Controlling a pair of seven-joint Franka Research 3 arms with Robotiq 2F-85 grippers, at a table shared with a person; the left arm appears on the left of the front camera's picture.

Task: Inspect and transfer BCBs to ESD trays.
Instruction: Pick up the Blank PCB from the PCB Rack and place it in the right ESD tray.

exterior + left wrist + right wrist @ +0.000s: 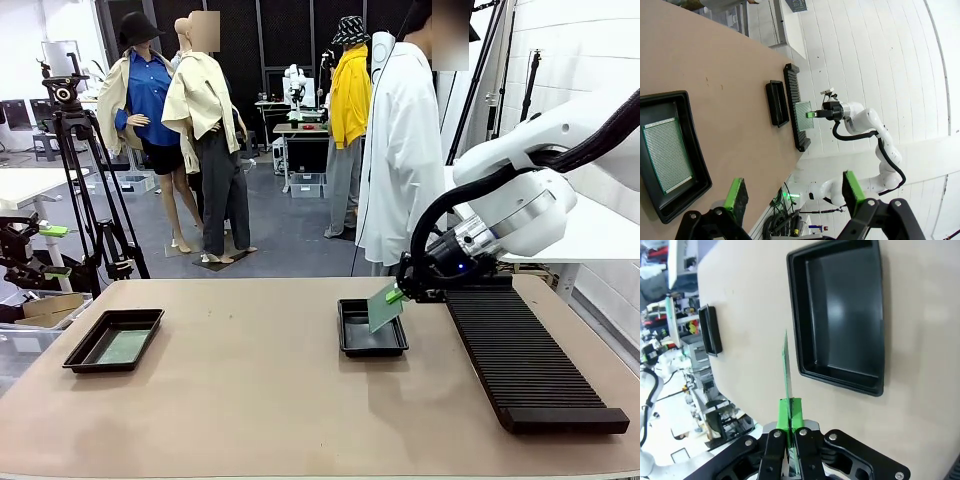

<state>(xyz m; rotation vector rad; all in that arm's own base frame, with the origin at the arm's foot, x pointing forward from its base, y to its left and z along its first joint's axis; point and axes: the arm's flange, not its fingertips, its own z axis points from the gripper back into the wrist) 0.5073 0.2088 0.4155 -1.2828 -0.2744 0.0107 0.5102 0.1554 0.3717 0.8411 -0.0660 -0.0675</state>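
1 board (124, 347) in left tray (85, 352), middle tray (362, 343) — rack (525, 350) rightmost

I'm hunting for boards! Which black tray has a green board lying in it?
The tray on the robot's left side: a green board lies flat inside. The middle tray is empty.

Count with me, operator: you've got two black ESD trays, the left tray (98, 369) and the middle tray (372, 352). Green BCBs, you're looking at two: the first board (122, 346) lying in the left tray, and the second board (384, 308) pinched in a gripper. One long ribbed rack (525, 360), just the one. Two grippers for you, the left gripper (792, 179) and the right gripper (397, 294). Four mannequins (400, 160), several tables (250, 400).
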